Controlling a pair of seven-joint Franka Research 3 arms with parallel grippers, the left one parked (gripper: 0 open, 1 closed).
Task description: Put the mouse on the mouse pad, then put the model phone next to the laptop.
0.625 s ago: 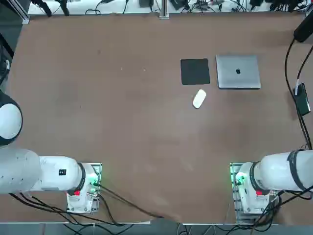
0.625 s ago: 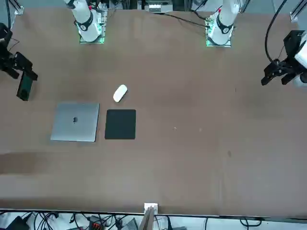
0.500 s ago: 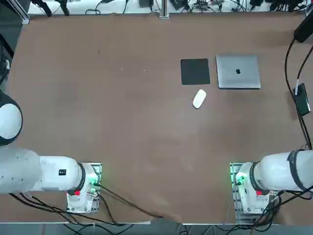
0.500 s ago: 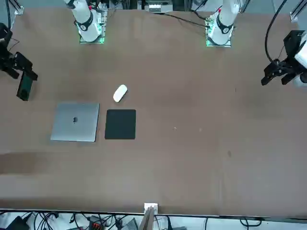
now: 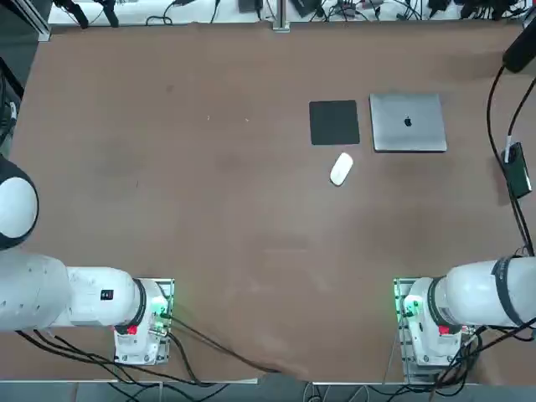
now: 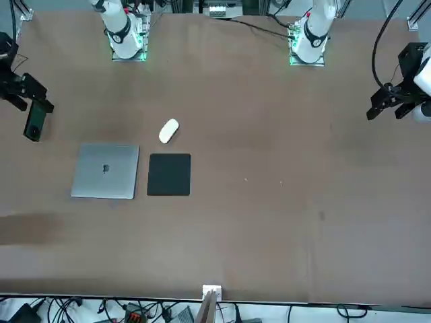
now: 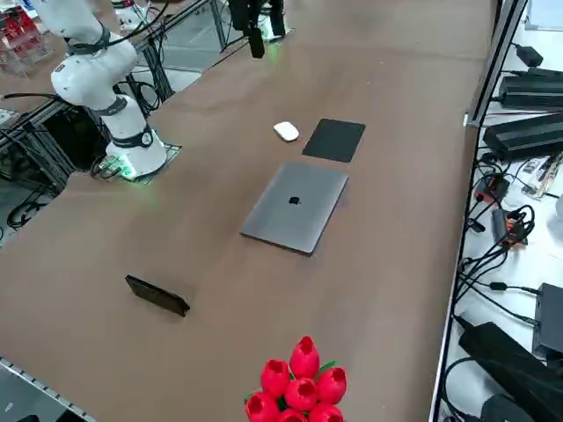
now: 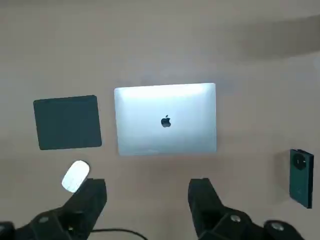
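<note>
The white mouse lies on the bare table just robot-side of the black mouse pad, apart from it. Right of the pad sits the closed silver laptop, a narrow gap between them. The dark model phone stands tilted on its long edge near the table's right edge, well away from the laptop. My right gripper hangs high above the table's right edge, open, with nothing between its fingers. From the wrist I see the mouse, pad, laptop and phone far below.
A bunch of red tulips stands at the table's right edge in the right side view. Cables and power strips lie beyond the far edge. A black cable runs along the right side near the phone.
</note>
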